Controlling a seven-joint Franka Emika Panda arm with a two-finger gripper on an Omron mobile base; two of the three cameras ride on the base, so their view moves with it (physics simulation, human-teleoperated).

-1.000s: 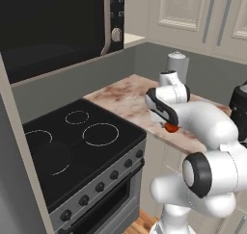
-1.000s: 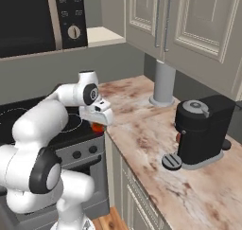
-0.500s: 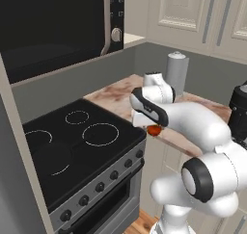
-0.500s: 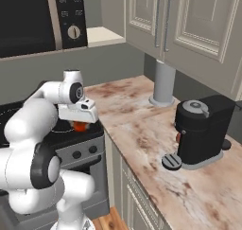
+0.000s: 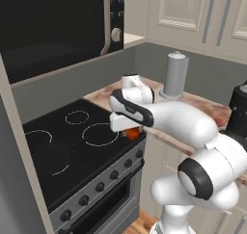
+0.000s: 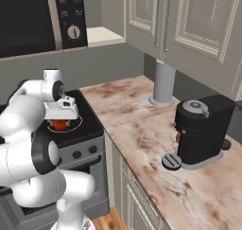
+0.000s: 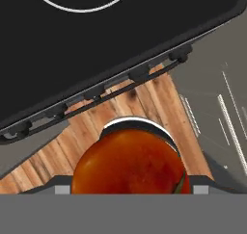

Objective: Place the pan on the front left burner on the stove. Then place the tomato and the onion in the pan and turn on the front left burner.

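You're looking at a glossy smooth tomato (image 7: 129, 163), black glass stove (image 5: 58, 151) with grey metal front, veined marble-look counter (image 6: 142, 125), wood plank floor (image 7: 120, 108).

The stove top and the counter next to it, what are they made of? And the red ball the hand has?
The stove top looks like smooth black glass, with thin white rings printed on it. The counter looks like polished stone, maybe marble: pale with brown blotches. The tomato in the hand looks like shiny, smooth fruit skin with a soft gleam.
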